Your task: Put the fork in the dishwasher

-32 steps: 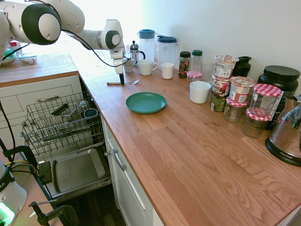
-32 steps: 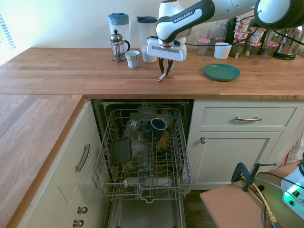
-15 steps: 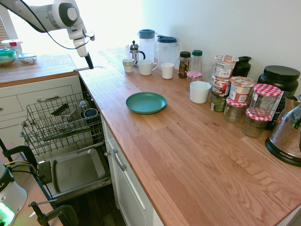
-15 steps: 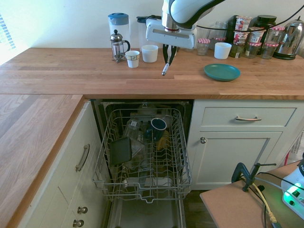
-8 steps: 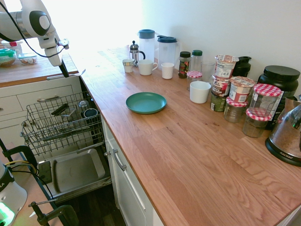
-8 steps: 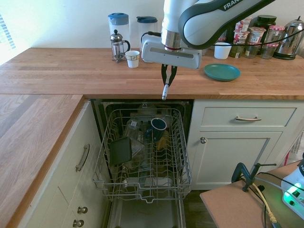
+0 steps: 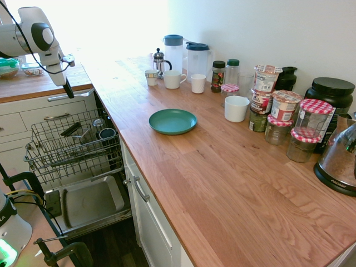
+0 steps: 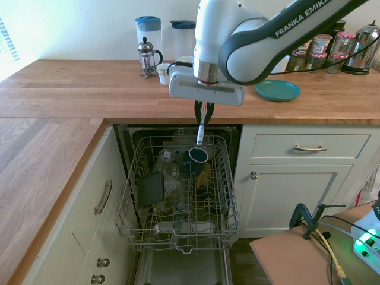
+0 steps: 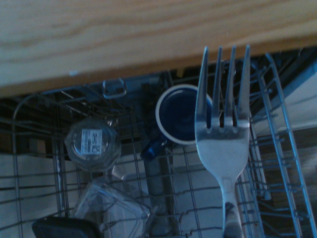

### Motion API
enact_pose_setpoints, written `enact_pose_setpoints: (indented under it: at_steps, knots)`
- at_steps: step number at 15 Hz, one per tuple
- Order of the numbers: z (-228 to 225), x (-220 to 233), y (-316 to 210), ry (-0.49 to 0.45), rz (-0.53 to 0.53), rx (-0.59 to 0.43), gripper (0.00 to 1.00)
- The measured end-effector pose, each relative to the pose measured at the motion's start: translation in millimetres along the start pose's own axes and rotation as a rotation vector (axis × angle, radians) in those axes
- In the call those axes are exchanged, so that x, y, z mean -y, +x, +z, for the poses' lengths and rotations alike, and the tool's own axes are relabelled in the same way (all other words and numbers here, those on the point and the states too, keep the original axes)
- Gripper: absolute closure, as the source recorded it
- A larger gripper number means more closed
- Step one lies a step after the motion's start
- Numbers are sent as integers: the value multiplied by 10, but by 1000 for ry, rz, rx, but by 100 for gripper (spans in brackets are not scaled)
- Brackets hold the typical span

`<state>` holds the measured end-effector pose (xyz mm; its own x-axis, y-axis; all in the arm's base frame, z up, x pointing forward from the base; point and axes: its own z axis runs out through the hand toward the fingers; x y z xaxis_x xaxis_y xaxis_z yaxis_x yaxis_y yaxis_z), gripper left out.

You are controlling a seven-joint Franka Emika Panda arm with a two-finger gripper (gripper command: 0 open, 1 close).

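Observation:
My gripper [image 7: 67,90] hangs just off the wooden counter's edge, above the pulled-out grey wire rack [image 7: 67,146] of the dishwasher, and it is shut on the fork [image 7: 73,95]. From the other side the gripper [image 8: 202,111] holds the silver fork [image 8: 200,132] about level above the rack [image 8: 178,196]. In the wrist view the fork [image 9: 223,134] shows its tines over a dark blue mug [image 9: 179,115] that sits in the rack. The steel-lined drop-down door [image 7: 89,203] lies open below.
A teal plate [image 7: 172,121] sits on the counter, with a French press [image 7: 159,61], mugs and several jars behind it. The rack holds the blue mug [image 8: 198,155], a dark container [image 8: 150,188] and clear glassware. White drawers [image 8: 309,148] flank the opening.
The arm has carried the fork from above the counter out past its edge, so it now hangs over the rack near the blue mug.

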<state>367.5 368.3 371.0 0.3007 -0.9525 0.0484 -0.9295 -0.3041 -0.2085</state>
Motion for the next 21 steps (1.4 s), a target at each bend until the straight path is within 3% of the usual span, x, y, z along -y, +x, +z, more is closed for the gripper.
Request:
enact_pose_setpoints:
  at_steps: [4, 14, 21]
  knots:
    - [436, -269, -253, -5, -35, -7, 100]
    - [1888, -496, -219, -111, -97, -13, 100]
    - [2075, -536, -292, -130, -120, -21, 100]
